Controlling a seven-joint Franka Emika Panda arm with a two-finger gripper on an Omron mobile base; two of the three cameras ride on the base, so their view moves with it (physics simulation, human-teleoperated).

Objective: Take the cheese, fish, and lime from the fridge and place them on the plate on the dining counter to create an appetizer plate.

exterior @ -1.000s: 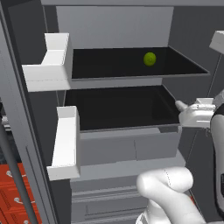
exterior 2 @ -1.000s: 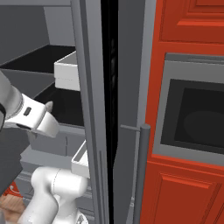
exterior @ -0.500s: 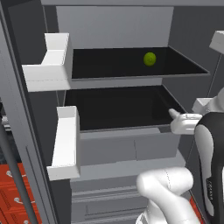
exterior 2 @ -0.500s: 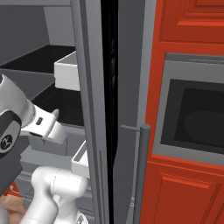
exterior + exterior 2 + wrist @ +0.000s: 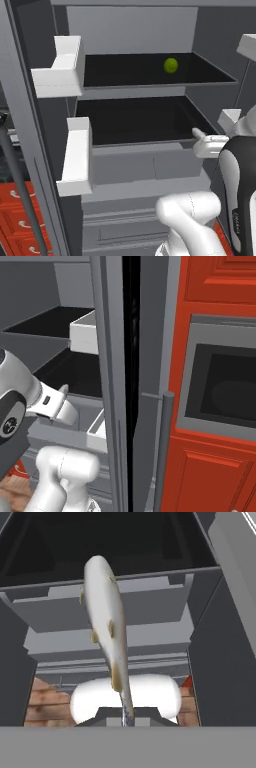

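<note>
The fish (image 5: 106, 619) hangs from the gripper (image 5: 126, 714), pinched by its thin tail end, its silvery body stretching away from the hand in front of the fridge (image 5: 150, 165) drawers below the lower black shelf (image 5: 135, 120). With so little of the tail held, the carry is best done slowly and evenly, keeping the fish's body clear of the shelf lip and the white door bins (image 5: 75, 160) while backing out, since a knock or swing could likely pull it free.

The lime (image 5: 171, 65) sits on the upper shelf (image 5: 150, 70), above and well apart from the fish, waiting for a later trip.

Compared with a second ago, the hand has barely moved and is still by the lower shelf's front edge; the lime has not moved.
</note>
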